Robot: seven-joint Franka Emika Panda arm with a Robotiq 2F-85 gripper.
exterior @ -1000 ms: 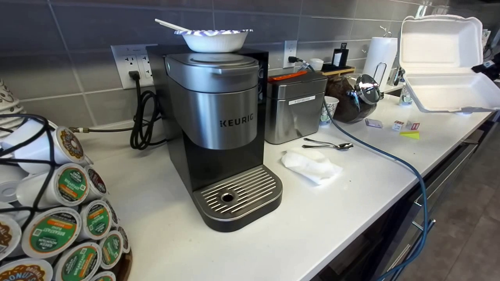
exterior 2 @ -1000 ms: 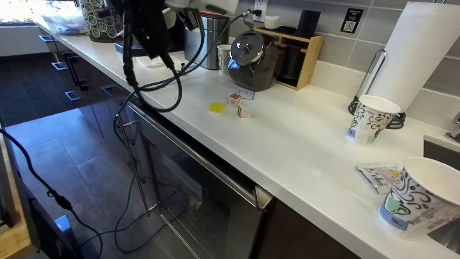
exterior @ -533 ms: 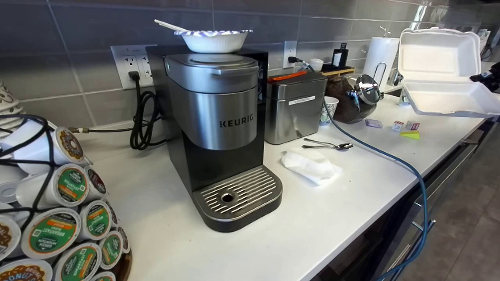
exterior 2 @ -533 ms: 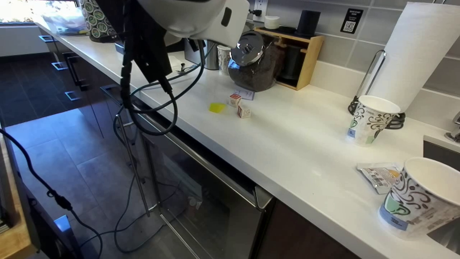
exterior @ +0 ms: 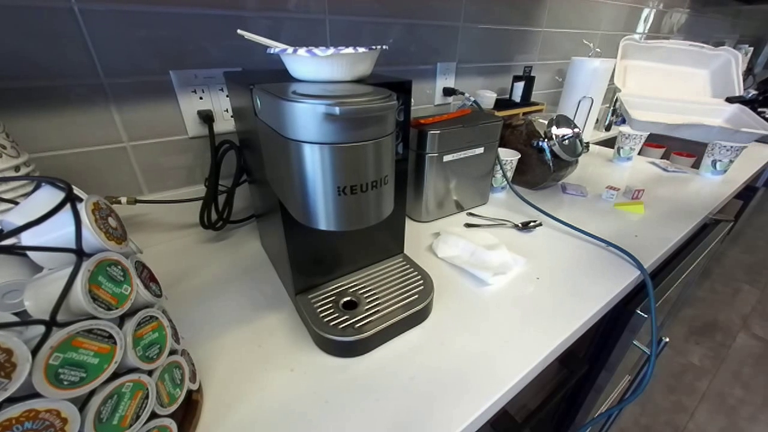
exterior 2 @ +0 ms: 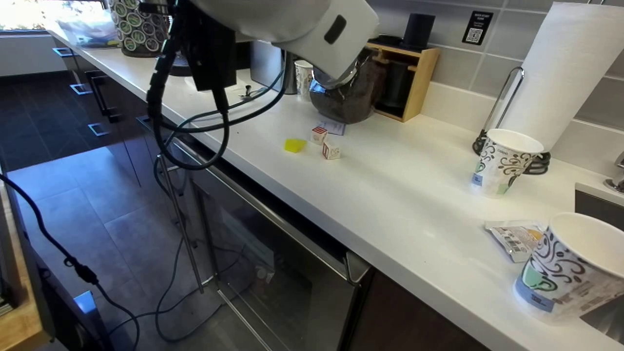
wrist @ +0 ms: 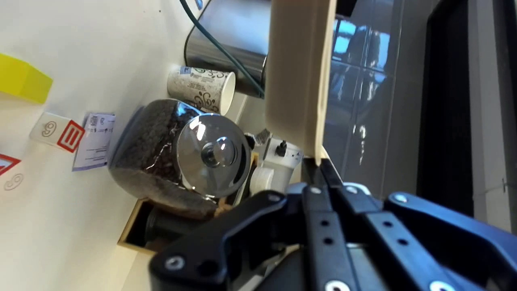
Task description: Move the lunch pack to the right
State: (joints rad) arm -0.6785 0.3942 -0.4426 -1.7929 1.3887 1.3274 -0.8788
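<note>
Fingers (wrist: pixel 312 173) pinch the edge of the open lunch pack (exterior: pixel 684 87), which hangs in the air, up off the worktop (exterior: pixel 558 300). This looks like the carrying part; next, it probably needs to go right, then gently down.

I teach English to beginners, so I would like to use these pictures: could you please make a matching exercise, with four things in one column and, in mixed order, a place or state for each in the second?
Things
1. lunch pack
2. coffee pods
3. metal canister
4. printed cubes

Places and states
A. between the coffee maker and the jar
B. on the counter, near a yellow piece
C. open, held by the gripper
D. many, piled up together

Right pairs: 1-C; 2-D; 3-A; 4-B
</note>
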